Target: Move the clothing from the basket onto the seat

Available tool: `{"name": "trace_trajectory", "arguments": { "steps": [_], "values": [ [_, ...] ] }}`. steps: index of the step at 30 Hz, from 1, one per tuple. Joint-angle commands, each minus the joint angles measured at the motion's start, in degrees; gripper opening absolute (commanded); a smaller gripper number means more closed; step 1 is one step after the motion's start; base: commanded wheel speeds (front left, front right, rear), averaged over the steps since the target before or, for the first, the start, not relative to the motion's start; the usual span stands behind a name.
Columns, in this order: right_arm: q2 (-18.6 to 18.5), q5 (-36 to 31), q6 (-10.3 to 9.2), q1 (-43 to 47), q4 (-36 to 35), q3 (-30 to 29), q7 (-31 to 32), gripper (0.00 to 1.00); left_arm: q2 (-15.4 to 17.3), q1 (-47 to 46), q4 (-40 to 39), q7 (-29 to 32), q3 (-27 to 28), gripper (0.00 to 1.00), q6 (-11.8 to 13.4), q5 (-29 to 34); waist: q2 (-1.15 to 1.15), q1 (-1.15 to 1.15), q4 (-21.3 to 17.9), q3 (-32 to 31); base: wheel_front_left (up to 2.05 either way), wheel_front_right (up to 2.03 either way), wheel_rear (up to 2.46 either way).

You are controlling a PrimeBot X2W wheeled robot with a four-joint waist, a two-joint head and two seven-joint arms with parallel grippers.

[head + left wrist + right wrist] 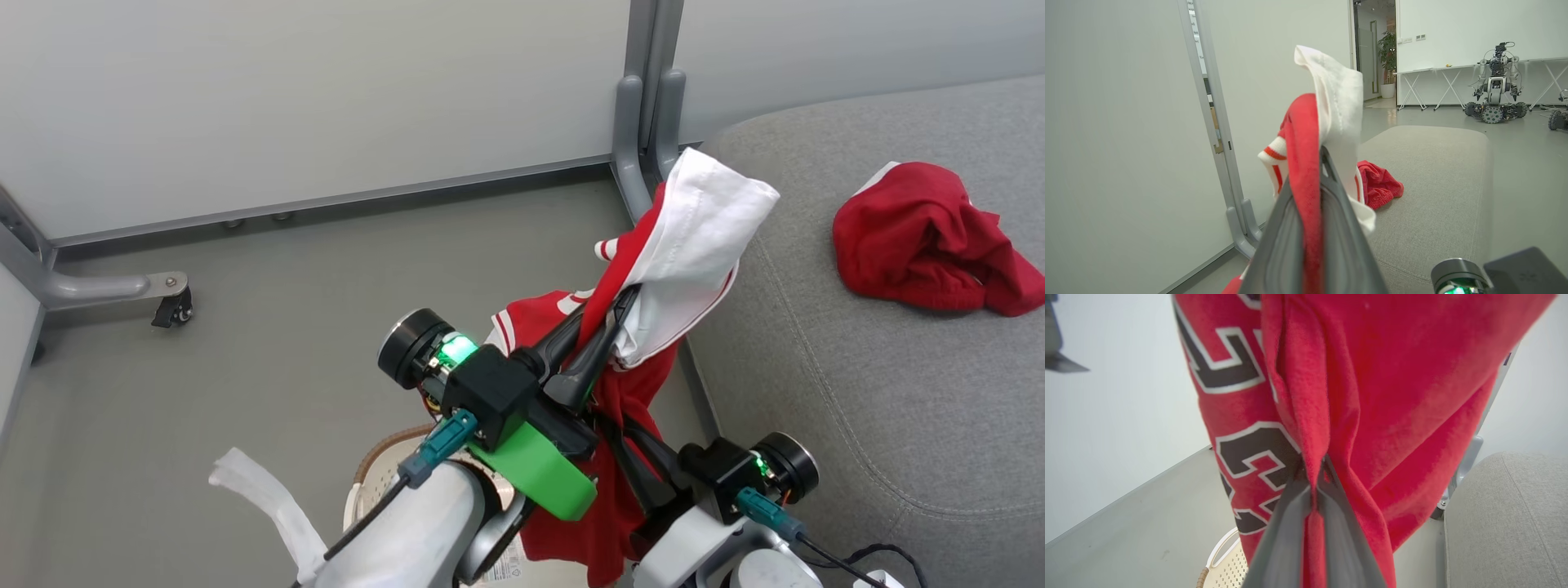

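Head view, left arm: the pale forearm rises from 6 o'clock toward 1 o'clock. The left gripper point(627, 300) is clamped onto the jersey point(694, 237) and holds it in the air over the floor, just beside the seat's edge.
Head view, right arm: it sits lower, at 5 o'clock. The right gripper point(611, 425) points toward 11 o'clock into the hanging red cloth, and its closure cannot be told here.
Head view, surroundings: the seat point(857, 392) lies at 3 o'clock with a second red garment point(922, 237) crumpled on it at 2 o'clock. The basket point(390, 447) peeks out under the left forearm at 7 o'clock. A caster point(173, 309) is at 9 o'clock.
Left wrist view: both fingers pinch a red fold, and the white lining flops over the tips at 12 o'clock. Another robot point(1494, 85) stands far off at 2 o'clock.
Right wrist view: the fingers are squeezed together on a red fold at centre. Black-and-white numbers show at 10 o'clock. The basket's perforated wall is at 7 o'clock, below the cloth.
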Motion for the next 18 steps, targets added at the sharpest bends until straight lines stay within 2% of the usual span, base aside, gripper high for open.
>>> {"name": "trace_trajectory", "arguments": {
  "steps": [1,7,8,9,10,13,18],
  "values": [
    [-0.1,0.3,-0.08,-0.5,-0.3,0.2,-0.2,0.00,0.4,-0.2,0.4,0.1,0.4,0.00,0.4,-0.9,0.00,0.00,-0.2,0.1,0.00,0.00,0.00],
    [-0.2,0.7,-0.08,-0.5,-0.5,0.2,-0.2,0.00,0.7,-0.3,1.7,0.3,0.8,0.00,0.7,-1.4,0.00,0.00,-0.4,0.5,0.00,0.00,0.00],
    [-0.2,0.8,-0.08,-0.5,-0.5,0.1,-0.2,0.00,0.8,-0.3,2.0,0.4,1.0,0.25,1.1,-1.5,0.00,0.00,-0.3,0.6,0.00,0.00,0.00],
    [-0.2,0.8,-0.08,-0.5,-0.5,0.1,-0.2,0.00,0.8,-0.2,2.3,0.6,1.1,0.42,1.3,-1.5,0.00,0.00,-0.3,0.6,0.00,0.00,0.00],
    [-0.3,0.9,-0.08,-0.5,-0.5,0.0,-0.2,0.00,0.8,-0.1,2.8,1.0,1.3,1.00,1.9,-1.5,0.00,0.00,-0.3,0.6,0.00,0.00,0.00],
    [-0.2,1.0,-0.08,-0.6,-0.5,-0.2,-0.2,0.00,0.6,0.0,3.2,1.2,1.7,1.00,3.0,-1.4,0.00,0.00,-0.1,0.8,0.00,0.00,0.00],
    [-0.2,1.2,-0.08,-0.4,-0.6,-0.5,-0.2,0.00,1.0,0.1,3.8,1.9,1.6,1.00,3.1,-1.9,0.00,0.00,0.0,0.8,0.00,0.00,0.00]
  ]
}}
